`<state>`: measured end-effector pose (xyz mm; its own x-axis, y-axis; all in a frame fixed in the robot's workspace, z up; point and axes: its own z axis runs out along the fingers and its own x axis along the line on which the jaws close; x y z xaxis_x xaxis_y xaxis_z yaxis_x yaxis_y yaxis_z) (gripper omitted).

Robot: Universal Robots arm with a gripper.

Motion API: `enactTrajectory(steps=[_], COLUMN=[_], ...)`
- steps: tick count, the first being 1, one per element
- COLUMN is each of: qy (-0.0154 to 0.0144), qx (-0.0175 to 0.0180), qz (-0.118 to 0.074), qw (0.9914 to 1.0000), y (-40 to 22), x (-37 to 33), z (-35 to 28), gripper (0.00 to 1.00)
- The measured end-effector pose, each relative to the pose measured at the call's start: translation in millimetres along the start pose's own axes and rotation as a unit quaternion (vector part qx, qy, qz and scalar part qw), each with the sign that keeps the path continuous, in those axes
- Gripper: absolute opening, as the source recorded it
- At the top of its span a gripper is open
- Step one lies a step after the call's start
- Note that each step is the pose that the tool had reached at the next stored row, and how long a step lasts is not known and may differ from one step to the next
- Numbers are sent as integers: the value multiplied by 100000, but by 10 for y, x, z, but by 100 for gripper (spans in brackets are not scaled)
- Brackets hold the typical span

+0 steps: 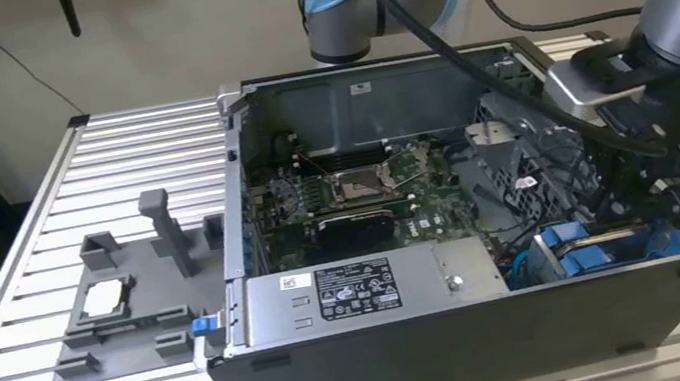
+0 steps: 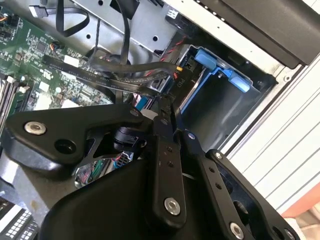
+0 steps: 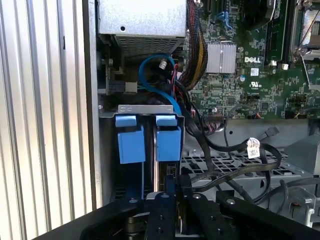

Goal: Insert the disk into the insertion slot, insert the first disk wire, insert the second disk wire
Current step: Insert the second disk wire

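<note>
Black pincer (image 3: 172, 200) is hanging over the grey sheet-metal insertion slot (image 3: 150, 107), its fingers pressed together on a thin dark connector. Two blue plastic drive carriers (image 3: 150, 142) are sitting side by side in that slot, inside the open black computer case (image 1: 496, 329) on the ribbed tabletop (image 1: 108, 175).

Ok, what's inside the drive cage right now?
Two blue carriers stand side by side in the drive cage, the hand just above them. Their tabs hide whether a disk sits fully seated below.
</note>
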<state>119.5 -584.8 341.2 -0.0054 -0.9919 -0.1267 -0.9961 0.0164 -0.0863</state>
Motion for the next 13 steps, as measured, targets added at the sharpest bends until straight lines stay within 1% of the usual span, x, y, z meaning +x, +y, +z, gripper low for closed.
enactTrajectory(steps=[5,10,12,13], qy=[50,344,353,378], qx=[53,102,126,107], qz=[405,794,945,1011], qw=[99999,99996,99995,99994], y=[2,5,5,6], x=[1,5,6,7], z=[22,52,61,61], gripper=[16,16,17,23])
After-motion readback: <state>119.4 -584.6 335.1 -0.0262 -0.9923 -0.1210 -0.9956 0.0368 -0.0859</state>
